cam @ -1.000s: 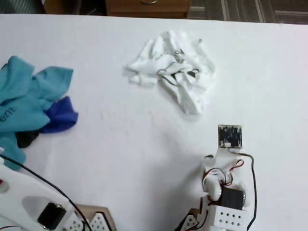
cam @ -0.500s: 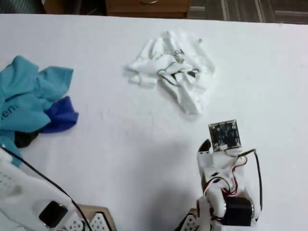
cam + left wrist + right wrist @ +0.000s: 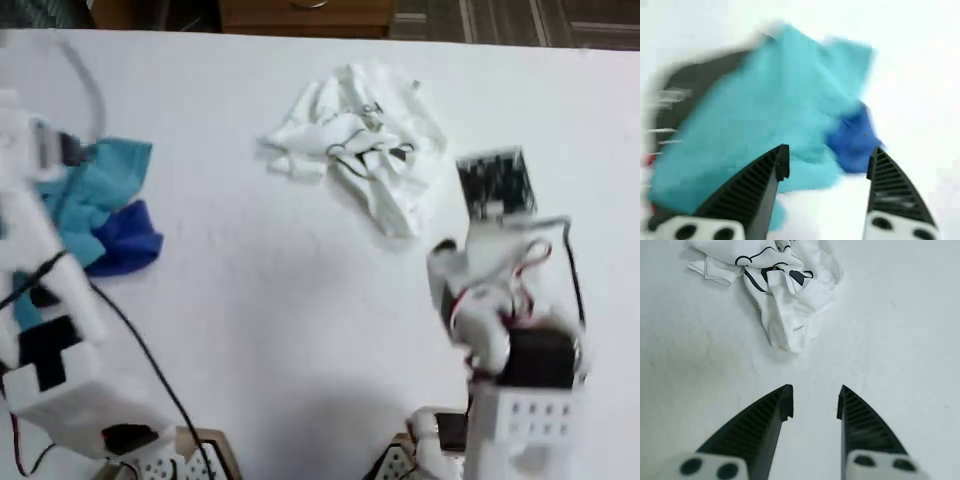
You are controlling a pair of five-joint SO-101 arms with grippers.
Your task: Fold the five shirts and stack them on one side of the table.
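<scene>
High view looks down on a white table [image 3: 250, 300], with a wooden cabinet [image 3: 305, 15] beyond its far edge. A crumpled teal shirt [image 3: 105, 180] lies at the left edge, with a blue shirt [image 3: 125, 240] poking out on its near right and a black shirt [image 3: 695, 80] showing at its edge. A bunched white shirt [image 3: 355, 150] sits far centre. The left gripper [image 3: 830, 152] hangs over the teal and blue shirts, fingers spread wide. The right gripper [image 3: 815, 390] is just near of the white shirt, fingers parted, holding nothing.

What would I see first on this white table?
A crumpled white shirt with black print lies toward the far side. A heap of teal and dark blue shirts sits at the left, the left gripper open over it. The right gripper, open, faces the white shirt.
</scene>
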